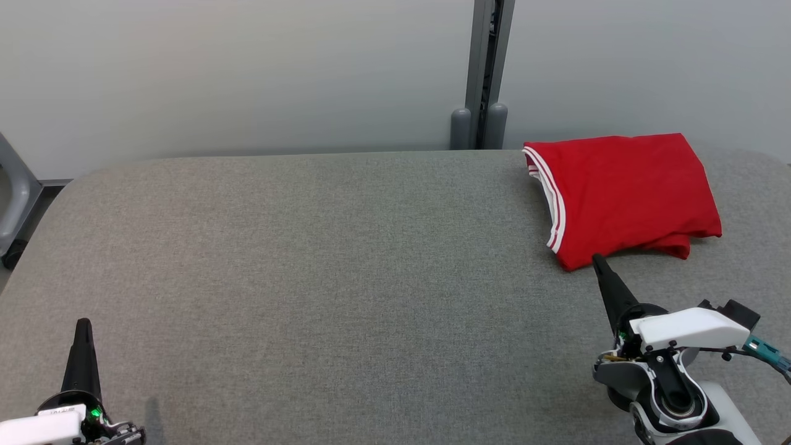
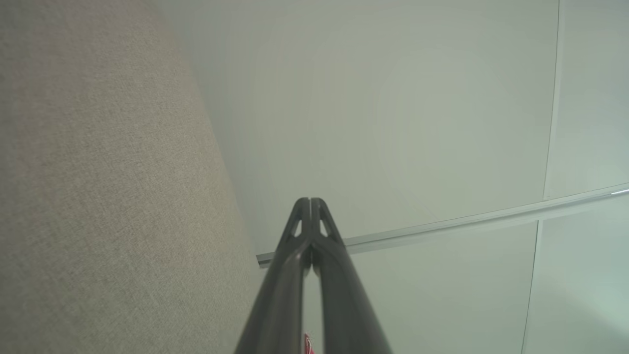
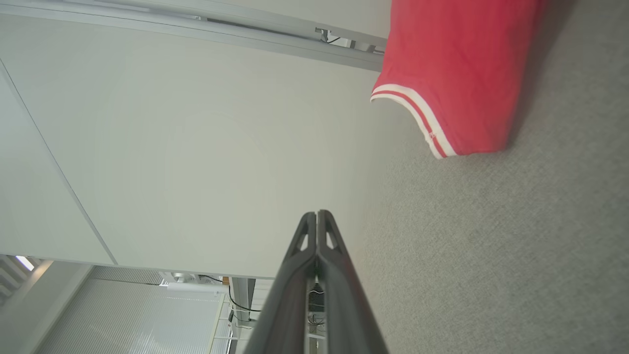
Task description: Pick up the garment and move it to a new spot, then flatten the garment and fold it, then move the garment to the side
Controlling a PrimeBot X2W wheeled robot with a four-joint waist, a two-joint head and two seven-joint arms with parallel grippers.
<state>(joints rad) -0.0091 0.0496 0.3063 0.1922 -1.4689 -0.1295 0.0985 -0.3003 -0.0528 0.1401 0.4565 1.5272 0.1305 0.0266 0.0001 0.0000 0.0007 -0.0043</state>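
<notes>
Looking like a lab/office test rm: pale partition panels [image 1: 247, 74] w/ metal post [image 1: 488, 62] standing at 12 o'clock behind grey fabric-covered table [image 1: 346, 278].

Fingers on the left gripper [image 1: 83, 322] and right gripper [image 1: 597, 259] are long, black and taper to a point, with small triangular cut-outs near the tips in both wrist views. Each wrist has a white plastic shell [image 1: 692, 327] and a small green light [image 1: 94, 412] at the finger base. Right wrist: black round joint [image 1: 676, 402] ringed white and grey, thin black cable, teal connector [image 1: 765, 351].
</notes>
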